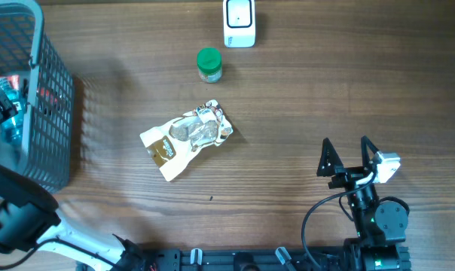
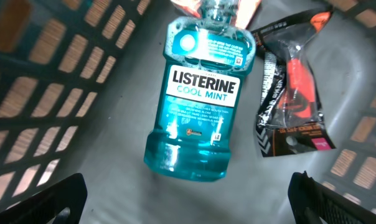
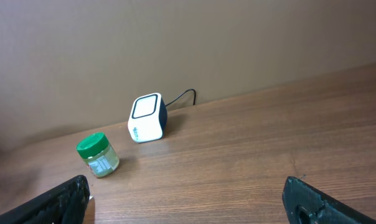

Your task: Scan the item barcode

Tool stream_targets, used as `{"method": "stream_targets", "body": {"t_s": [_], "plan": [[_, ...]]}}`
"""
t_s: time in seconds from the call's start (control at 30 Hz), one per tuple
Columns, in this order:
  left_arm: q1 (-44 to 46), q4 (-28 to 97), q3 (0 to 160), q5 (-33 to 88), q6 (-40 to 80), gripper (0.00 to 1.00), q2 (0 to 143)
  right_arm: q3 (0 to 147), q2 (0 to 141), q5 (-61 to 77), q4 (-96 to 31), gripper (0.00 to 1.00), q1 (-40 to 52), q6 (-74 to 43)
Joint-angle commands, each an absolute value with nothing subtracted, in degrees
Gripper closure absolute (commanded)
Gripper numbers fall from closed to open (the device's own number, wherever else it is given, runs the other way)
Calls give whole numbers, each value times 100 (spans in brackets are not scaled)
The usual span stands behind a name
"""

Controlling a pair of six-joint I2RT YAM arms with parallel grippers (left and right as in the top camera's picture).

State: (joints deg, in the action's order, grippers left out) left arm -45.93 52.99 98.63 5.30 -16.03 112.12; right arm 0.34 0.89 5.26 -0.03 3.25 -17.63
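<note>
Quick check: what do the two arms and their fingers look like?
Both arms are mostly black. The right arm carries a white block by its fingers, which are black pointed wedges, and a looping black cable. The left arm has a white link behind a black housing; its fingers are black too.

On my table (image 1: 325, 90) I count one white barcode scanner (image 1: 239, 22), one small jar (image 1: 209, 65) with a green lid, one crinkled white-and-tan pouch (image 1: 186, 139) and one grey mesh basket (image 1: 50, 90). Inside the basket I make out one Listerine Cool Mint bottle (image 2: 197, 106) and one black-and-orange blister pack (image 2: 291, 93); anything more in there is too hidden to count.
</note>
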Motion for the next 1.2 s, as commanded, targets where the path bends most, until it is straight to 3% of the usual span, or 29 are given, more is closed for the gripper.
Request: {"method": "stream_targets", "body": {"t_s": [0.0,0.57,1.17], "plan": [[-4630,5181,9880,639,-1782,0,11419,30,43,449,10,0,338,-1667],[-4574,3938,8534,58,-1944,0,11434,30,43,449,10,0,338,-1667],[-4257,3293,8527,58,-2209,0,12044,30,43,449,10,0,338,-1667]]}}
